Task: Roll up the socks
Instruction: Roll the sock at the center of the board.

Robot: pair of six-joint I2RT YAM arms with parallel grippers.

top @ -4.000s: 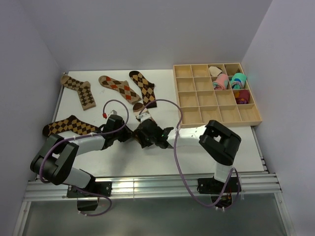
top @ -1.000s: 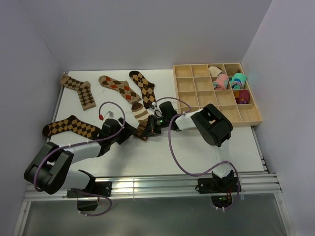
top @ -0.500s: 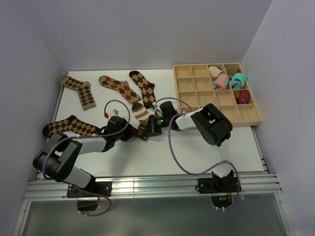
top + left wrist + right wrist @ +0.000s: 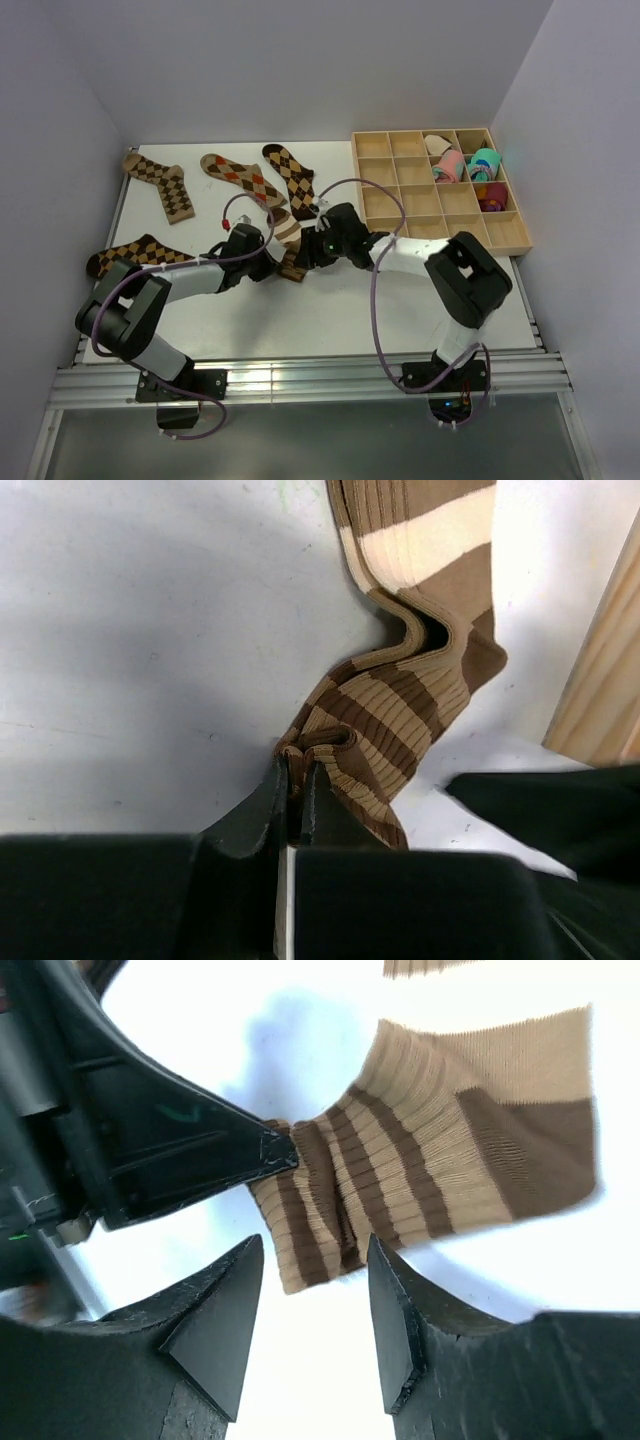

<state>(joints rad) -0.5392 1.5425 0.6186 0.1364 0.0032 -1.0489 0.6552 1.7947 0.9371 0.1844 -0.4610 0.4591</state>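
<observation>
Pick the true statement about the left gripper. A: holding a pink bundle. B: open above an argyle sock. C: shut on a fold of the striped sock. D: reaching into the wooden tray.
C: the left wrist view shows the left gripper pinched shut on a fold of the striped sock.

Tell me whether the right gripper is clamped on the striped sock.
No, the right gripper stands open, its fingers apart, not pressing the striped sock.

No text, label, brand or number can be read anywhere.
</observation>
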